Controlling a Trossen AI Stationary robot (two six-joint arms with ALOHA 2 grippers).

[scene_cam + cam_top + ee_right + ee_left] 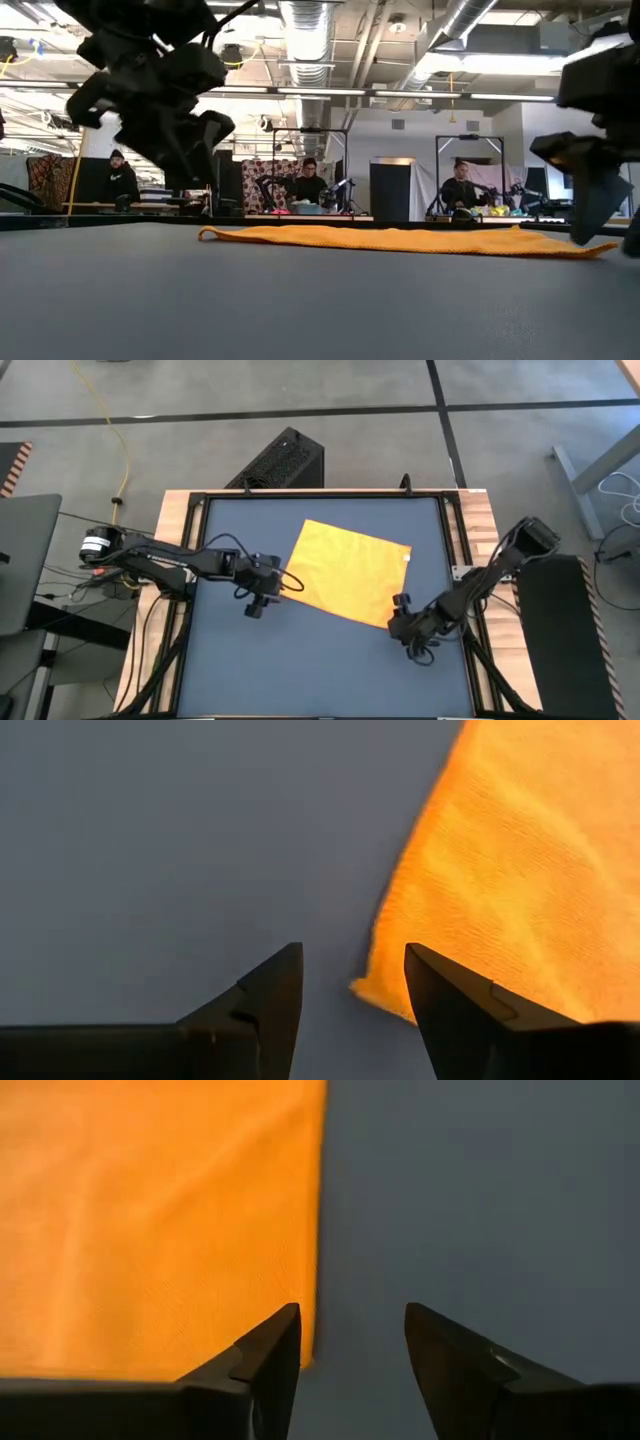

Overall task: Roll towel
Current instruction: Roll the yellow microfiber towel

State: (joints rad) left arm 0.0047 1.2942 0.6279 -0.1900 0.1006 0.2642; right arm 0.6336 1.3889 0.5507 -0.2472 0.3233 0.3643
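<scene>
Left end effector (268, 592), fingers apart, hovers at one near corner of the towel (350, 572); right end effector (402, 618), also apart, hovers at the other. The towel lies flat mid-worktop (230, 670). Likely risk (my judgement): pinching beside the hem and missing, or uneven pulls skewing the roll.

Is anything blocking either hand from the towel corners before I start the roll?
Nothing visible does. The towel lies flat on the bare tabletop. The left hand is open at its near-left corner, and the right hand is open at its near-right corner, with only tabletop between each hand and the cloth edge.
</scene>
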